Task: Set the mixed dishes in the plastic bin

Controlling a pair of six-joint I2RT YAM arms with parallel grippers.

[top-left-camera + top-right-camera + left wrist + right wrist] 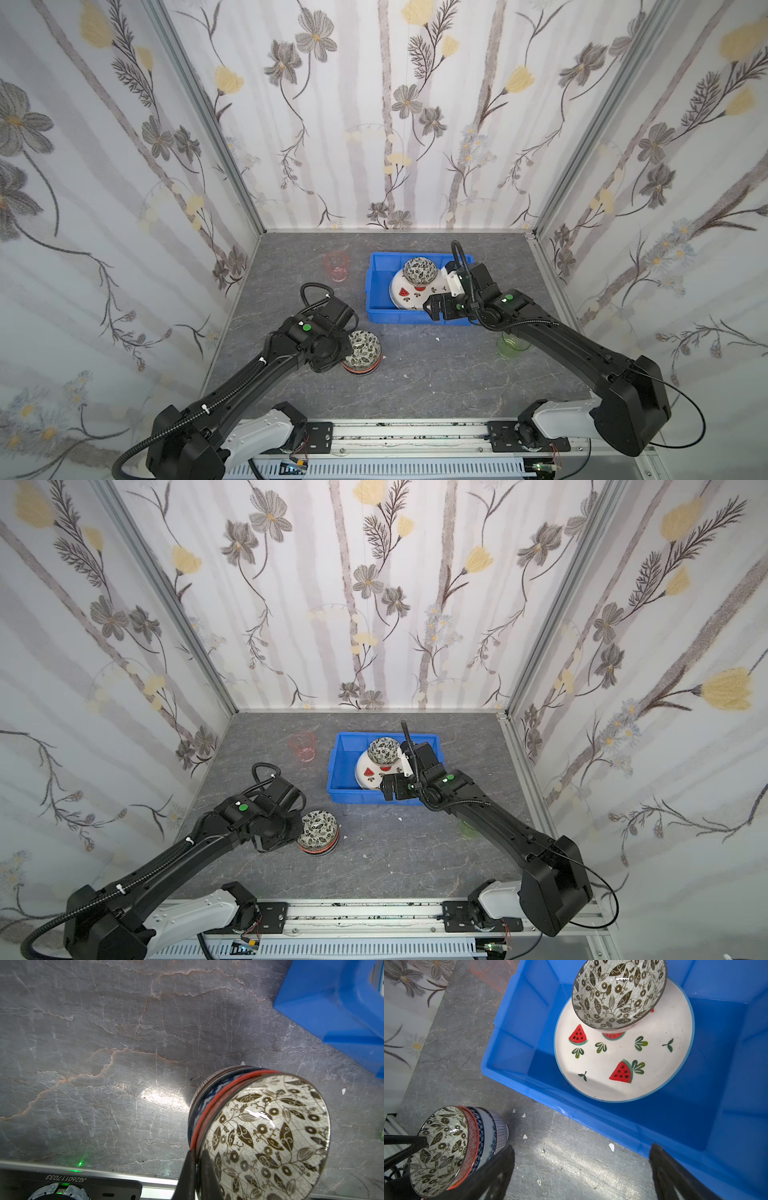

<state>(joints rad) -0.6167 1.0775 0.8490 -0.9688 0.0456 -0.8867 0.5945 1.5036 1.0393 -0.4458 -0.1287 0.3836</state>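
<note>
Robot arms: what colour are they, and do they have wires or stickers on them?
Both the left arm and the right arm are chunky and black, with a white segment at the base. A ribbed black cable runs along each. A round green dot marks each wrist. The gripper fingers are dark and tapered.

The left gripper (196,1151), left of the blue bin (379,286), is pinched onto the rim of a leaf-patterned bowl (270,1130); the right gripper (581,1167) hangs wide open above the bin's near wall
</note>
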